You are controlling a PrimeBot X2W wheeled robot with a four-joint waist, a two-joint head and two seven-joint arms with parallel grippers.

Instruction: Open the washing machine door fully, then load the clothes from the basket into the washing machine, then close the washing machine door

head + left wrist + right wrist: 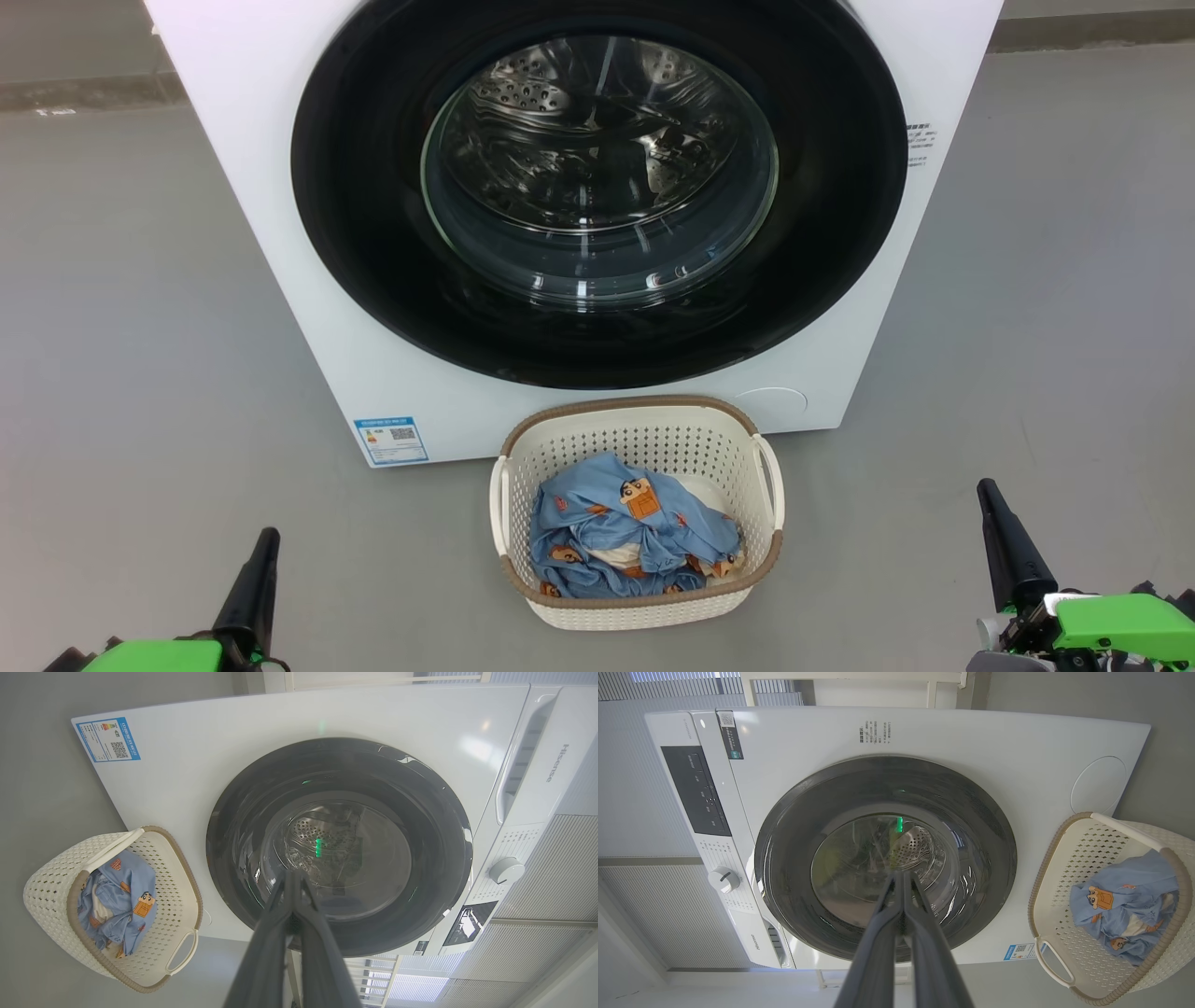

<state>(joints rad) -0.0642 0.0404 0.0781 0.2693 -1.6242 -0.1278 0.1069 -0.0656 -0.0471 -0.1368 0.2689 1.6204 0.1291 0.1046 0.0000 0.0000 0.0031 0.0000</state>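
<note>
**Head view.** The big white front-loading washing machine stands on the grey floor. Its round door, a glossy black frame around a clear glass bowl, lies closed against the front. The cream-white perforated plastic basket with a brown rim sits on the floor just before the machine, below the door. The light blue printed clothes lie inside it. The left gripper and right gripper are well apart from the basket.

**Left wrist view.** The dark fingers meet at the tips, holding nothing, and point at the door glass.

**Right wrist view.** The fingers are likewise pressed together and empty.
</note>
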